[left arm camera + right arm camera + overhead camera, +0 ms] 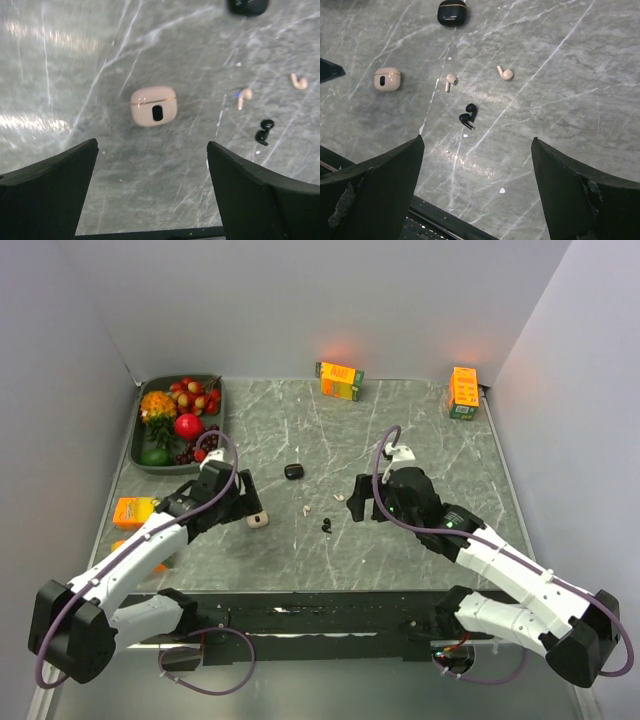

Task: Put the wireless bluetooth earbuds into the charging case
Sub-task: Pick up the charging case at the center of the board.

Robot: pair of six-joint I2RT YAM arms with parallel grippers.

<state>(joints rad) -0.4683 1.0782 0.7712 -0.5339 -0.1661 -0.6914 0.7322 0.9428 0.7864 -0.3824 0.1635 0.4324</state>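
A pinkish-white charging case (153, 105) lies shut on the marble table, just ahead of my open left gripper (151, 147), which holds nothing. The same case (258, 520) sits beside the left gripper (248, 508) in the top view. A black case (293, 471) lies shut farther back. Two whitish earbuds (450, 81) (505, 73) and the black earbuds (468, 116) lie loose ahead of my open, empty right gripper (477, 141). In the top view they lie between both grippers: whitish earbuds (306, 509) (339, 497), black earbuds (327, 525), right gripper (358, 498).
A dark tray (133, 445) of fruit stands at the back left. Orange juice cartons sit at the back middle (340, 380), back right (463, 392) and left edge (135, 510). Walls close in the table on three sides.
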